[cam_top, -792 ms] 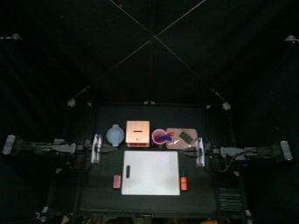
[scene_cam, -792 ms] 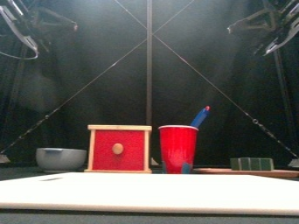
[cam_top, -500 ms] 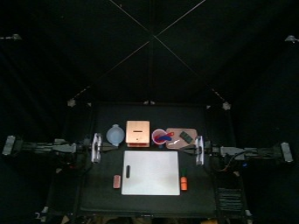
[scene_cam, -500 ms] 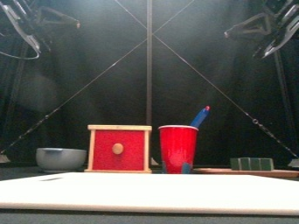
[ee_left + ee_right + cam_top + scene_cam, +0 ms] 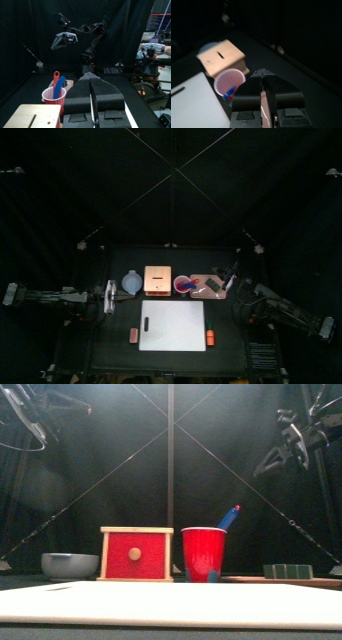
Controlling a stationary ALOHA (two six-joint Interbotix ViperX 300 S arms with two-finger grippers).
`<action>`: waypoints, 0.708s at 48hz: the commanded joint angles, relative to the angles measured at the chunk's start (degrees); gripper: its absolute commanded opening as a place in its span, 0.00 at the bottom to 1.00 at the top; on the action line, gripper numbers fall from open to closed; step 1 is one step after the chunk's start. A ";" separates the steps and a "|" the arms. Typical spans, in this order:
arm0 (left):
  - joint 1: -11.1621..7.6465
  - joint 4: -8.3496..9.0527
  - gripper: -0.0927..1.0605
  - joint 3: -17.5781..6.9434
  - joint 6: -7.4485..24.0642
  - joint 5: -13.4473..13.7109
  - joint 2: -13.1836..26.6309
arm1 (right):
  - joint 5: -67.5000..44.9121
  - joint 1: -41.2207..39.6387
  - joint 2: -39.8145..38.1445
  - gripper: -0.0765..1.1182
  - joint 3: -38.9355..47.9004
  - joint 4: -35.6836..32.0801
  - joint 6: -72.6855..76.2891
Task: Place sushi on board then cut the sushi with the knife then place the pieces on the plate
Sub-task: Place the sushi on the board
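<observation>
The white cutting board (image 5: 171, 602) lay nearest the front edge. Behind it stood a row: blue-grey bowl (image 5: 70, 565), wooden box (image 5: 136, 554), red cup (image 5: 203, 555) holding the blue knife (image 5: 230, 517), and the pink tray (image 5: 247, 580) at the right. The sushi roll (image 5: 287, 571) lay on the tray.

The right gripper (image 5: 264, 75), fingers pressed together, hung high above the tray's right edge, well clear of the roll. The left gripper (image 5: 90, 76), fingers likewise together, was held raised off the board's left rear corner, well apart from the roll.

Compared with 0.8 s earlier, the right arm had swung from beside the board's right edge toward the back. The left arm had not moved.
</observation>
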 commanded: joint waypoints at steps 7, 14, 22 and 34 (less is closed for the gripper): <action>0.00 0.18 0.14 -0.44 0.00 -0.53 0.26 | 18.72 -3.69 3.43 0.06 -3.69 1.05 -0.18; 0.00 0.18 0.14 -0.18 -0.09 -0.53 0.26 | 24.26 -3.34 5.27 0.13 -3.34 2.20 -0.09; -0.09 0.18 0.14 0.44 -0.09 -0.53 0.26 | 25.93 -3.34 8.00 0.32 -2.29 3.96 0.00; 0.00 0.18 0.14 0.62 0.00 -0.53 0.26 | 24.26 -3.60 14.24 0.68 -2.55 4.04 0.18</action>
